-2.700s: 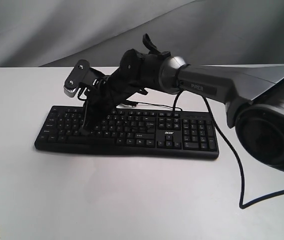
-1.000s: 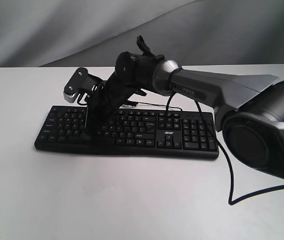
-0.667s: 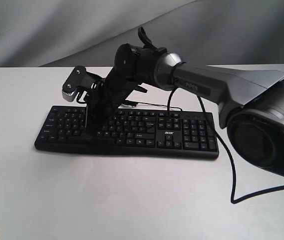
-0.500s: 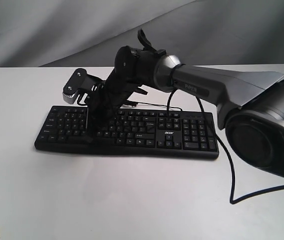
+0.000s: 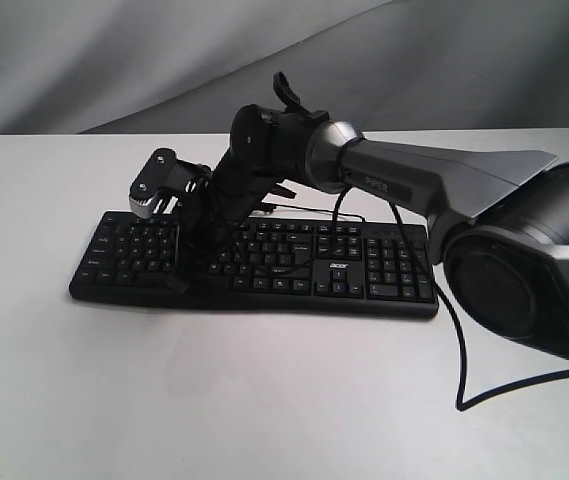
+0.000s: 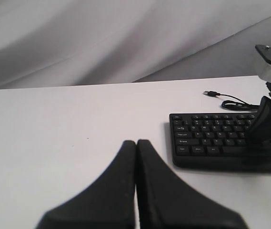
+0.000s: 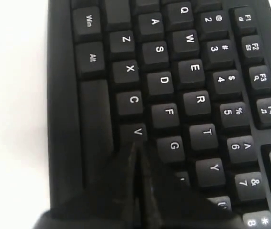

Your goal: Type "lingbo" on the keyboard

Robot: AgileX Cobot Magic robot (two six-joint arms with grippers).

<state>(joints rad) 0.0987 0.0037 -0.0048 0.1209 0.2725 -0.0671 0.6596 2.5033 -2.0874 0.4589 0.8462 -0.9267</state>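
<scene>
The black keyboard [image 5: 364, 265] lies across the white table, with its number pad and "acer" logo toward the right. My right gripper [image 5: 178, 283] reaches across from the right and points steeply down onto the left half of the keys. Its fingers are pressed together with nothing between them. In the right wrist view the shut tips [image 7: 137, 147] rest at the edge of the V key [image 7: 137, 131], on the bottom letter row of the keyboard [image 7: 192, 71], and hide the key beside it. My left gripper [image 6: 136, 143] is shut and empty, hovering over bare table left of the keyboard [image 6: 211, 138].
The keyboard's thin cable with its loose USB plug [image 6: 208, 93] lies on the table behind it. A black arm cable [image 5: 464, 340] loops down over the table at the right. Grey cloth [image 5: 114, 60] hangs behind the white table [image 5: 264, 400].
My right gripper has dipped lower and come toward the keyboard's front rows, its shut tips now down on the bottom letter row. The keyboard has not shifted.
</scene>
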